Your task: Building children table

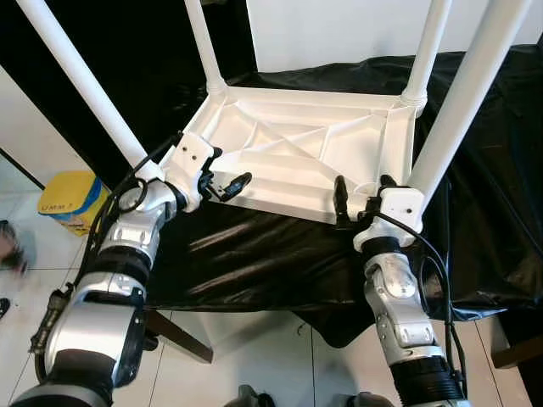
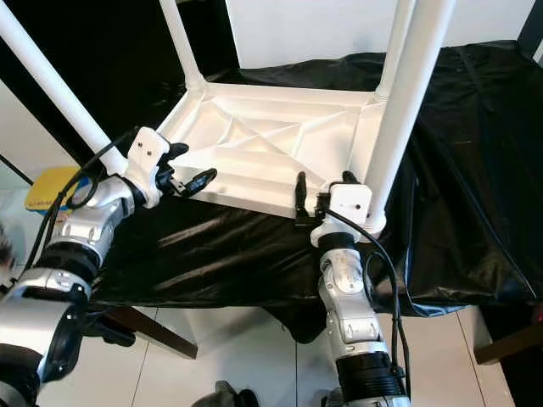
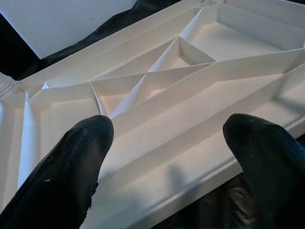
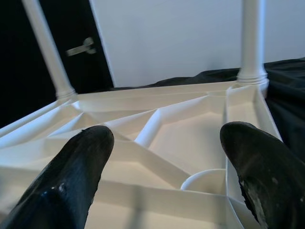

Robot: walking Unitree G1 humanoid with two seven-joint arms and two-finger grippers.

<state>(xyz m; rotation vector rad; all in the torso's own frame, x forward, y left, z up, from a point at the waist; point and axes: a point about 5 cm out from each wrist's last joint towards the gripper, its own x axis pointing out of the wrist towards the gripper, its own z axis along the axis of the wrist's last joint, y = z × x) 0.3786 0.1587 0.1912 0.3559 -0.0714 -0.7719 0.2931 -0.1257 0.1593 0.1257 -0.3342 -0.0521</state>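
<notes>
Left gripper (image 1: pixel 227 184) spread wide, nothing pinched, hanging just over the near-left edge of the tabletop (image 1: pixel 288 157). Right gripper (image 1: pixel 361 193) also apart and empty, parked at the near-right corner next to the front right leg (image 1: pixel 462 106). Both fingers (image 4: pixel 71 174) of the right one clearly separated in its wrist cam, w/ the ribbed underside showing between them.

Tabletop lying upside down on black sheeting (image 1: pixel 254 254) over a work surface, ribs facing up. Prob flipped that way so the legs can go into the corner sockets from above. Four white legs sticking up: front left leg (image 1: pixel 81 80), two rear ones (image 1: pixel 204 47) (image 1: pixel 428 51), plus the front right. Looks like all four are in, so guessing the build is nearly done, maybe just a check or a tighten left. Can't tell if the front right one is fully seated tho.

Grippers at opposite front corners makes sense for bracing or getting ready to lift and flip the thing, imo.

View differences: head cams give the whole layout, all four legs, arms, sheeting, plus a yellow box (image 1: pixel 72 199) on the floor off to the left. Left wrist cam gets in close on the diagonal ribs (image 3: pixel 157 71) and the near rim. Right wrist cam shows a round socket ring (image 4: pixel 205 181) in the corner pocket, also a dark door w/ a handle (image 4: pixel 81 47) behind the table.
</notes>
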